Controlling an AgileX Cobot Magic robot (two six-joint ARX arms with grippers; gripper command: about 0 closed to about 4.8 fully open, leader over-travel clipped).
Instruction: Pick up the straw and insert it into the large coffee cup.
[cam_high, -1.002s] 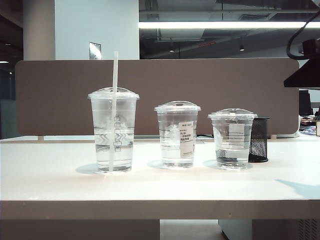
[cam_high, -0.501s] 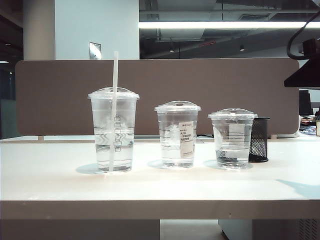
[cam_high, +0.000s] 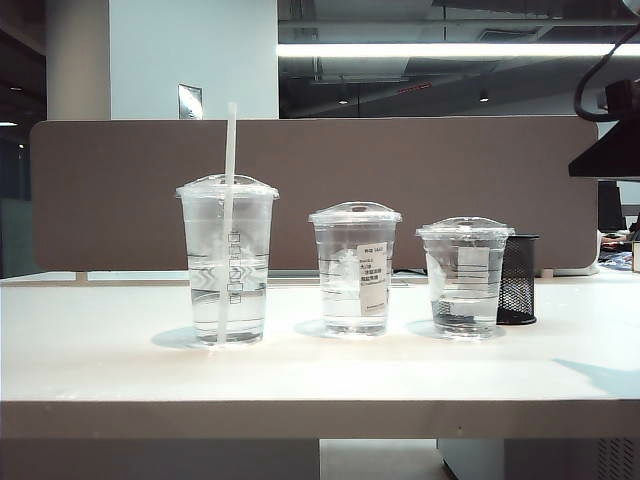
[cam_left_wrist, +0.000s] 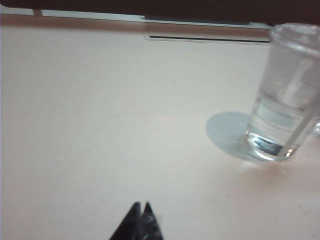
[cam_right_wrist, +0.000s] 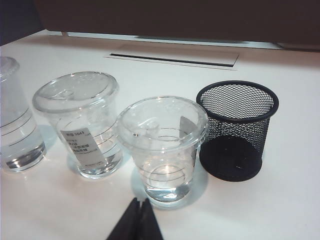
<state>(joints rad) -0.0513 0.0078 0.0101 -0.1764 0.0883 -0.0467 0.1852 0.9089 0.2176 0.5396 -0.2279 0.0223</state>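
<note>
1. Where the exterior view opens on the white table (cam_high: 320, 370), we see the straw (cam_high: 229, 190) standing through the lid of the large coffee cup (cam_high: 228, 262) at left of centre, with the medium cup (cam_high: 355, 268), the short cup (cam_high: 465, 276) and a black mesh holder (cam_high: 518, 279) in a row to its right.
2. In the left wrist view, the left gripper (cam_left_wrist: 141, 212) hangs above bare table, tips pressed together and empty, the large coffee cup (cam_left_wrist: 287, 95) well apart from it.
3. In the right wrist view, the right gripper (cam_right_wrist: 138, 207) sits clenched and empty just before the short cup (cam_right_wrist: 162, 147).
</note>
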